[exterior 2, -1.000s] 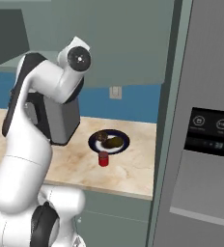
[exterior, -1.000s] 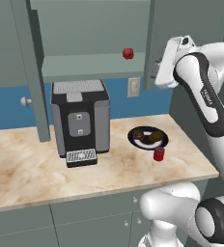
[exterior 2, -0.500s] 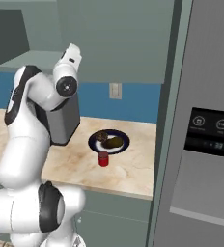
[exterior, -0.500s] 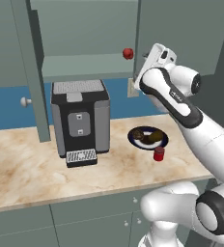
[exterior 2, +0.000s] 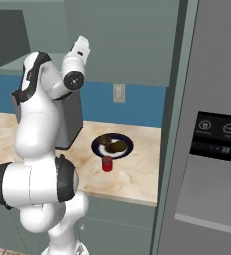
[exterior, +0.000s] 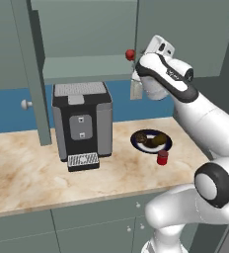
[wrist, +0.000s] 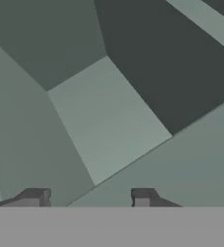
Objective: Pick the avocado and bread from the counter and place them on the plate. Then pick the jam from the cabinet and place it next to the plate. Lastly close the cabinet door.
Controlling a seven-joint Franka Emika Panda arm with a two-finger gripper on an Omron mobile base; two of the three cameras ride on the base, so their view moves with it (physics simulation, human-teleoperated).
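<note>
Countertop at centre of the left base view carries my plate (exterior: 167, 145) with the bread (exterior: 144, 140) and avocado (exterior: 159, 140) on it, the red jam (exterior: 162, 157) jar just beside its lower right rim, and the cabinet door (exterior: 33, 74) standing open at upper left beside the coffee machine (exterior: 82, 122), a small red ball (exterior: 130, 54) on the shelf above. Right base view puts plate (exterior 2: 128, 145), bread (exterior 2: 104, 141), avocado (exterior 2: 118, 147) and jam (exterior 2: 106, 163) at frame centre. Hand view shows my gripper (wrist: 87, 198) with fingertips (wrist: 141, 197) parted and empty, facing grey-green cabinet panels.
</note>
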